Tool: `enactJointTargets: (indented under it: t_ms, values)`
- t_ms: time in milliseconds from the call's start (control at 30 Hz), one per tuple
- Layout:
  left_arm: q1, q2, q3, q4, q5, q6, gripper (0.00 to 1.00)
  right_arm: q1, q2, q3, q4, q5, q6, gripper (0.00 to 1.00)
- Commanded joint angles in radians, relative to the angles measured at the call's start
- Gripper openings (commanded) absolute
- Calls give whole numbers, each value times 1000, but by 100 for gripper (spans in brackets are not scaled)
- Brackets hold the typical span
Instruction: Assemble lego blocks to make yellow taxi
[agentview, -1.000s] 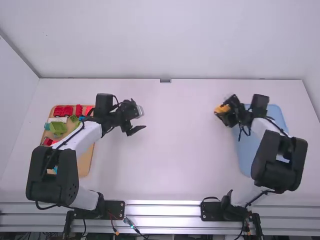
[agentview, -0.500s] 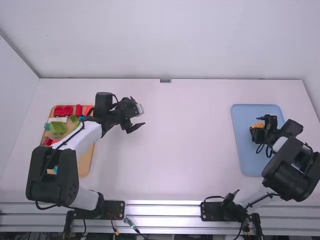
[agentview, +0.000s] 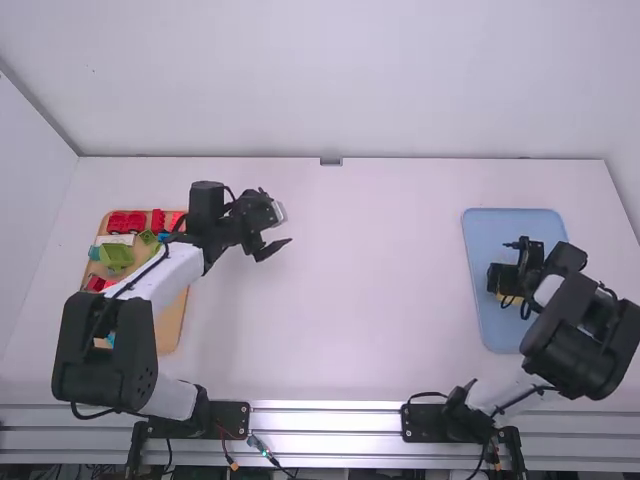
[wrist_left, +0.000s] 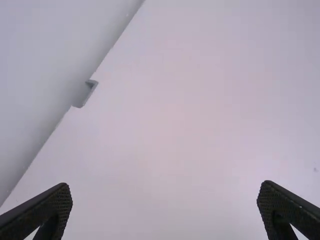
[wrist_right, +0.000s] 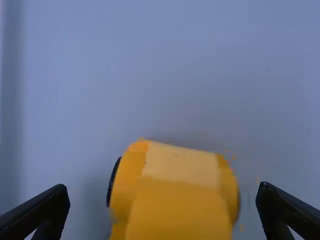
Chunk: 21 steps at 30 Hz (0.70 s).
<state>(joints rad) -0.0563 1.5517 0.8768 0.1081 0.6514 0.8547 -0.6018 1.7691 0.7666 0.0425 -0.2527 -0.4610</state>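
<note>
Left claw (wrist_left: 165, 191) wide, right claw (wrist_right: 164, 192) wide astride yellow car (wrist_right: 175, 200). Likely light, stiff; you'd pinch low body sides.

We can read no text, labels, brands, numbers or signs here.

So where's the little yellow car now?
In the high view, it's on the blue tray at the right, beneath the right arm's gripper.
</note>
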Motion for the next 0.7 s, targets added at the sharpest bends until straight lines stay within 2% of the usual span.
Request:
enactJointTargets:
  t_ms: [0,133,200,233,300,333,433,667]
  values:
    - [-2,-31,-1,50,-20,-190,99,42,-74,69,-62,110,71,99]
    - [-14,-82,-1,92,-225,-406,99,134,-172,152,-211,166,98,99]
    - [-41,-138,-1,64,-360,-470,99,200,-260,184,-280,172,98,99]
    - [-45,-147,-1,59,-375,-476,99,210,-274,188,-288,172,98,99]
    - [-80,-238,-1,2,-477,-512,99,285,-370,205,-321,172,98,99]
    - [-82,-245,-1,-2,-483,-515,99,290,-376,206,-322,172,98,99]
    - [-116,-356,-1,-58,-567,-567,99,396,-500,203,-347,172,97,99]
    - [-112,-592,-1,-136,-562,-721,99,615,-734,203,-364,172,87,99]
